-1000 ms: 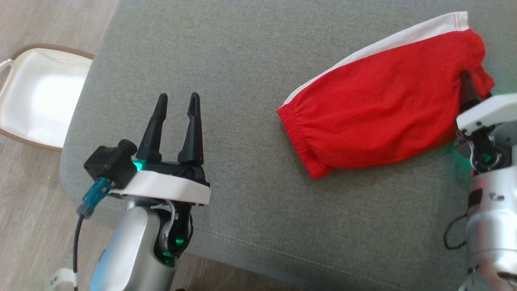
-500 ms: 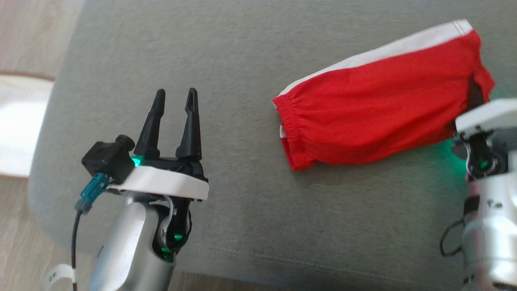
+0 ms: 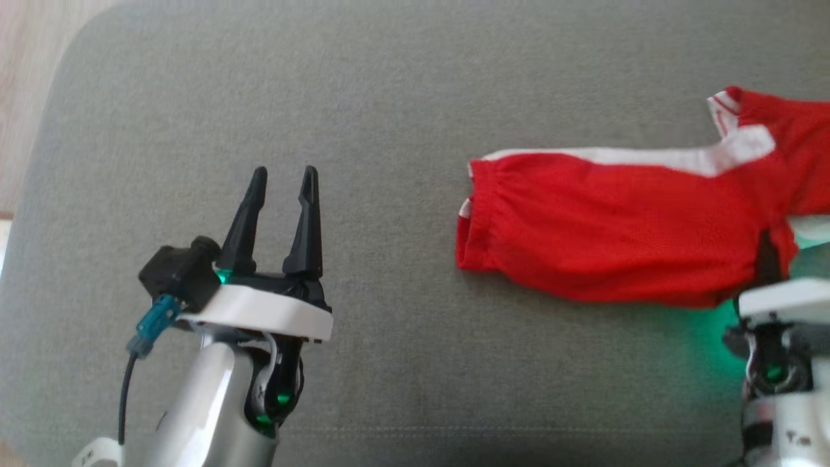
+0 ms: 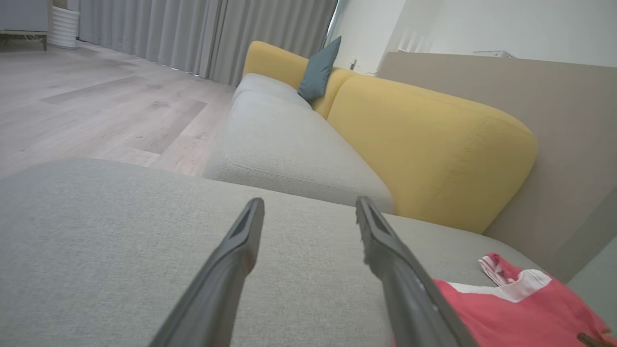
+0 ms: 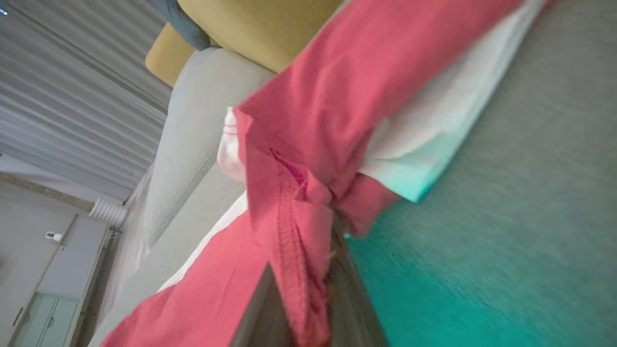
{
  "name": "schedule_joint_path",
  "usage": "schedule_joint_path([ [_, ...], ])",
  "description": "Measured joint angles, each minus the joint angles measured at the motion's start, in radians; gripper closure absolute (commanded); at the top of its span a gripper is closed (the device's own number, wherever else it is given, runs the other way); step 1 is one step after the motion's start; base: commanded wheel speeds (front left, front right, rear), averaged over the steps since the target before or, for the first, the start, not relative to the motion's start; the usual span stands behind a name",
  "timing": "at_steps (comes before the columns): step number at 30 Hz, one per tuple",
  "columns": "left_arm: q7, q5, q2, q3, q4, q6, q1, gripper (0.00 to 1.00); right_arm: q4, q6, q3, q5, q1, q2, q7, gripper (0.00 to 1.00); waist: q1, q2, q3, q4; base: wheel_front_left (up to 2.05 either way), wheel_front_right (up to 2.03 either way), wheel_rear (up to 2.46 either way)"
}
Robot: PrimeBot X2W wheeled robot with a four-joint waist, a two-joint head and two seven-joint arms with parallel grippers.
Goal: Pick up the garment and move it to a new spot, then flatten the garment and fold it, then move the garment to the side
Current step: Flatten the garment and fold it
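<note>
Cushion edge: the grey seat cushion (image 3: 402, 78) rounds off at 10 o'clock in the head view, with pale wood floor (image 3: 26, 52) beyond; a stitched seam runs along 6 o'clock
Open room: a broad run of bare weave from centre out to 9 and up to 12 o'clock
Red shorts (image 3: 616, 240): over at 3 o'clock, stretched across the cushion, gathered elastic end toward centre, far end bunched and running off the right side
Cloth: thin red knit, white side stripe along its upper edge, stitched hems
Left gripper (image 3: 284, 172): at 7 o'clock, long dark tapered fingers spread apart above bare cushion, well apart from the shorts
Right gripper (image 5: 308, 260): at 4 o'clock, fingers pressed together, pinching a bunched red hem, green glow on the weave
Backdrop: plump mustard-yellow sofa back (image 4: 424, 144), teal pillow (image 4: 318, 70)
</note>
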Motion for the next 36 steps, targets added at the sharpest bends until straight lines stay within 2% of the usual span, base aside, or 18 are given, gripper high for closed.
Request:
schedule_joint_path([
  [4, 0.0, 0.0, 0.0, 0.001, 0.003, -0.001, 0.006, 0.0, 0.018, 0.0, 0.037, 0.039, 0.042, 0.0, -0.032, 1.0, 0.0, 0.0, -0.023, -0.016, 0.0, 0.0, 0.0],
  [14, 0.0, 0.016, 0.0, 0.0, 0.012, -0.002, 0.038, 0.0, 0.035, 0.0, 0.167, 0.111, 0.007, 0.001, -0.116, 1.0, 0.0, 0.0, -0.042, -0.012, 0.0, 0.0, 0.0],
  [20, 0.0, 0.016, 0.0, 0.002, 0.012, -0.002, 0.042, 0.0, -0.01, 0.0, 0.342, 0.188, -0.041, 0.0, -0.171, 1.0, 0.0, 0.0, -0.052, -0.005, 0.0, 0.0, 0.0],
  [21, 0.0, 0.016, 0.0, 0.002, 0.012, -0.002, 0.042, 0.0, -0.01, 0.0, 0.342, 0.188, -0.041, 0.0, -0.171, 1.0, 0.0, 0.0, -0.052, -0.005, 0.0, 0.0, 0.0],
  [25, 0.0, 0.016, 0.0, 0.002, 0.016, -0.002, 0.047, 0.0, -0.024, 0.0, 0.476, 0.256, -0.057, 0.0, -0.221, 1.0, 0.0, 0.0, -0.063, -0.001, 0.0, 0.0, 0.0],
  [30, 0.0, 0.017, 0.0, -0.001, 0.019, -0.002, 0.049, 0.0, -0.005, 0.0, 0.628, 0.315, -0.107, -0.002, -0.275, 1.0, 0.0, 0.0, -0.076, 0.013, 0.0, 0.0, 0.0],
  [36, 0.0, 0.017, 0.0, -0.001, 0.02, -0.001, 0.069, 0.0, 0.049, 0.0, 0.748, 0.367, -0.146, -0.005, -0.309, 1.0, 0.0, 0.0, -0.083, 0.038, 0.0, 0.0, 0.0],
])
